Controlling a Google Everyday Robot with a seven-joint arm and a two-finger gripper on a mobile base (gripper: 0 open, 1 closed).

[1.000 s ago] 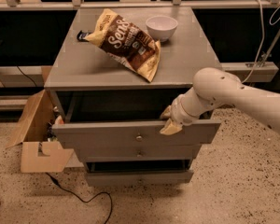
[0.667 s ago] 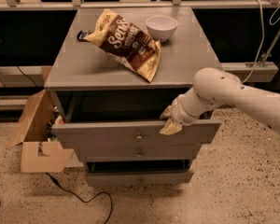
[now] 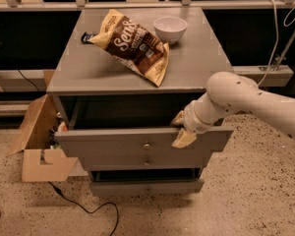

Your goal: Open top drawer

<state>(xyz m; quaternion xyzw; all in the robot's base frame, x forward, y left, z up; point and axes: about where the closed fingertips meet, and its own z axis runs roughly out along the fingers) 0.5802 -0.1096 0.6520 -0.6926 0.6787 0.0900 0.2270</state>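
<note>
No change from a second ago: wide matte grey top drawer (image 3: 113,140) stands pulled partway out of the grey cabinet (image 3: 201,58). The beige claw (image 3: 181,130) straddles its front's top rim, right of the small round metallic knob (image 3: 146,145).

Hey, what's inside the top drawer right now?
The top drawer is pulled out, but its inside lies in dark shadow and no contents show. The tool straddles the front's top edge on the right.
</note>
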